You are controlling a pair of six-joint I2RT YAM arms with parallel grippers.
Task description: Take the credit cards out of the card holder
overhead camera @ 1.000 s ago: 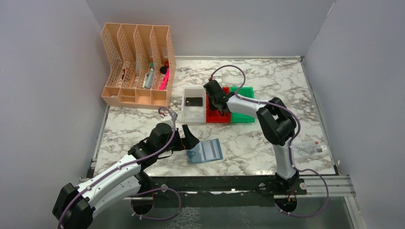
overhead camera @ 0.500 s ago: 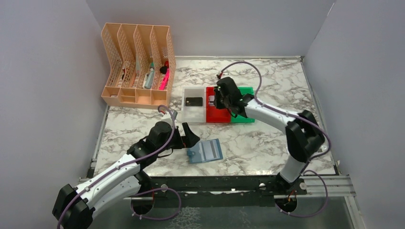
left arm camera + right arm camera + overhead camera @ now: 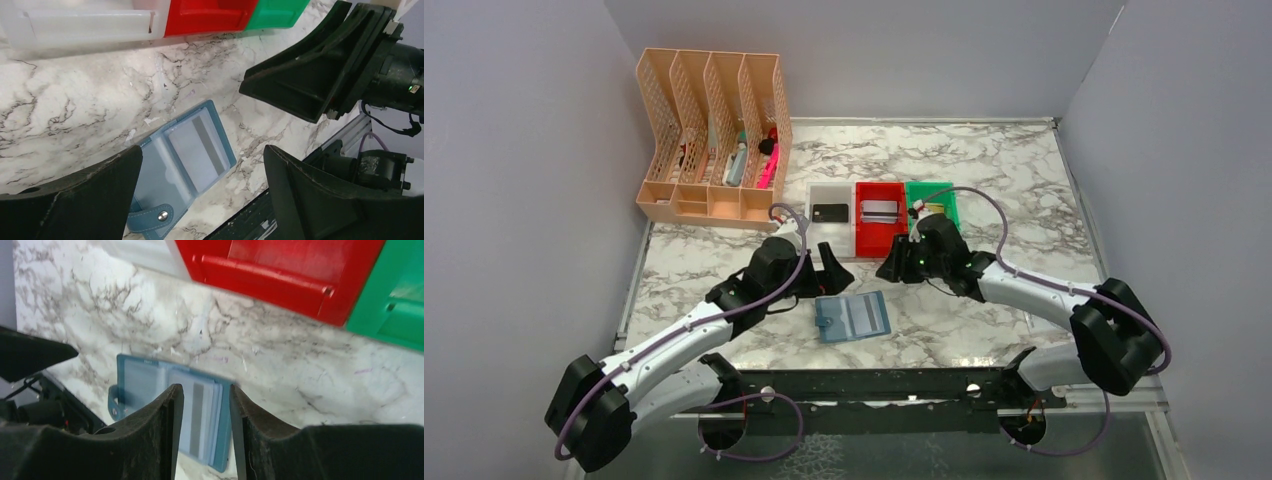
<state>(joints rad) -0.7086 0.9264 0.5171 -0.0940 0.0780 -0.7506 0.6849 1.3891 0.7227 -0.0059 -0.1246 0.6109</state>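
Lying open — card holder (image 3: 854, 317) | near both claws, untouched | left claw (image 3: 835, 268) wide, right claw (image 3: 892, 268) half-open — empty

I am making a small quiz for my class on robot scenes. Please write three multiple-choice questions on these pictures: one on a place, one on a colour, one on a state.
1. Where does the blue card holder lie?
A. inside the green bin
B. flat on the marble table
C. in the peach file rack

2. What colour is the bin that holds the silver-grey card?
A. white
B. green
C. red

3. In what state is the card holder?
A. open, with the clear pockets facing up
B. folded shut, with the strap snapped
C. standing on its edge

Answers:
1 B: the top view shows it on the marble, nearer to the arms than the bins.
2 C: the card lies inside the red bin.
3 A: the left wrist view shows both halves spread and the strap loose.
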